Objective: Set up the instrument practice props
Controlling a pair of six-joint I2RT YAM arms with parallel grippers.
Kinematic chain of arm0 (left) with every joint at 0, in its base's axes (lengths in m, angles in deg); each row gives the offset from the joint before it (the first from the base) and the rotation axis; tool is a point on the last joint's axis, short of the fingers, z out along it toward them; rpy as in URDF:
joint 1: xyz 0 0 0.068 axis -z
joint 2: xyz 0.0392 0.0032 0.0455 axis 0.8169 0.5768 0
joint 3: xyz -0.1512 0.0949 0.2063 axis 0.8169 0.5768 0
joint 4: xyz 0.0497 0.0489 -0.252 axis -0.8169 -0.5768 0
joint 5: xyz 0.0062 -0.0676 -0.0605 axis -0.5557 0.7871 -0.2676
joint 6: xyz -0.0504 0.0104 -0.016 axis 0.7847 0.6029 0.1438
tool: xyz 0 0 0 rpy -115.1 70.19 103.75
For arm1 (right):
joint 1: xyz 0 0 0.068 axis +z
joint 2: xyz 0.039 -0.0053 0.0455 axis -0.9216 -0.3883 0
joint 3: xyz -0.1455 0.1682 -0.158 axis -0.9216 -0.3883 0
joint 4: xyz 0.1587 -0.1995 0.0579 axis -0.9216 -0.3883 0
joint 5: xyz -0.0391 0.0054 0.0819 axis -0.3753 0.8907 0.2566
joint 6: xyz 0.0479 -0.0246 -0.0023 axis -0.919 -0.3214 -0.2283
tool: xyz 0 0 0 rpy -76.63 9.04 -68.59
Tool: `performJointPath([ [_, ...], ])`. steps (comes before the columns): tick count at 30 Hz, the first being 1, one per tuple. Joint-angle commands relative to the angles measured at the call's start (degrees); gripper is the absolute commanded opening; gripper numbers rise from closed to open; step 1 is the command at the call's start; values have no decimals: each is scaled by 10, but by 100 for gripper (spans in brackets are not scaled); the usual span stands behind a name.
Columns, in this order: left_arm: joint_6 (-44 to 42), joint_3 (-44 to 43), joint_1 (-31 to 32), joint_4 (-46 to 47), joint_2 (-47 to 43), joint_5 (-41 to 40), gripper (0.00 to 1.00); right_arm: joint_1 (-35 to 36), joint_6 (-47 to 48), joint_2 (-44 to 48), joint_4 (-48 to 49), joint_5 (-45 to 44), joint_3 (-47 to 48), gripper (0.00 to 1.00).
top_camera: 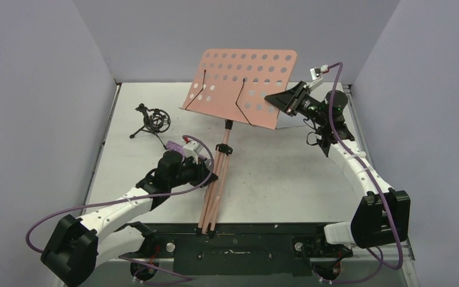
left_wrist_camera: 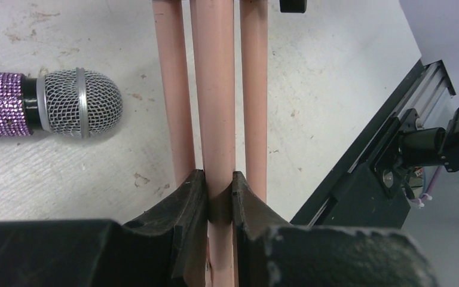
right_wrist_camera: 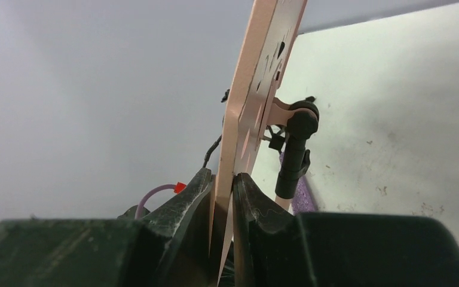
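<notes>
Counter (top_camera: 287,173): it carries every prop in view. The music pages look to be on the counter behind the desk's right edge, so that part of the task looks undone.

Stand (top_camera: 242,84): in the middle of the counter and held by both arms. The desk is toward the back wall and the pole runs toward the near rail.

Main risk: the stand seems to have no footing of its own. If either tool eases off before the legs are spread, it will likely drop or swing round.

Legs (top_camera: 213,197): folded tight into one bundle, their ends at the near rail. The bundle could skate along the counter if pushed.

Right tool (right_wrist_camera: 224,179): narrow, pinching the thin edge of the desk.

Risk at the desk: the grip is on a bare edge of sheet. A lift or turn may let it slip out, or may twist the desk at its tilt joint instead of moving the whole stand.

Left tool (left_wrist_camera: 219,185): narrow, clamped on the middle tube, with a leg close on each side of the fingers.

Risk at the legs: the fingers sit between the legs, so they may catch when the legs open. If the two arms pull unevenly, the pole could bend.

Holder (top_camera: 153,119): upright at the back left, well apart from the stand. It is in little danger unless the desk swings that way.

Mic (left_wrist_camera: 48,103): lying flat just beside the legs and not touching them, head toward them.

Risk to the mic: it is round and loose. A leg that opens or slides could knock it and set it rolling away.
</notes>
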Motion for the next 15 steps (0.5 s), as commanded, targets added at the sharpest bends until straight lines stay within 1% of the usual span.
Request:
performJointPath([
  [1,17,-44,-1,107,-10,21,0,29,-4,69,247,72,92,5],
  [4,16,-51,-1,154,-19,22,0,43,35,86,216,77,110,5],
  [9,1,-58,-1,227,-32,8,0,65,59,105,216,88,125,5],
  [15,-59,-90,-1,258,-32,-13,0,73,68,122,214,92,128,5],
])
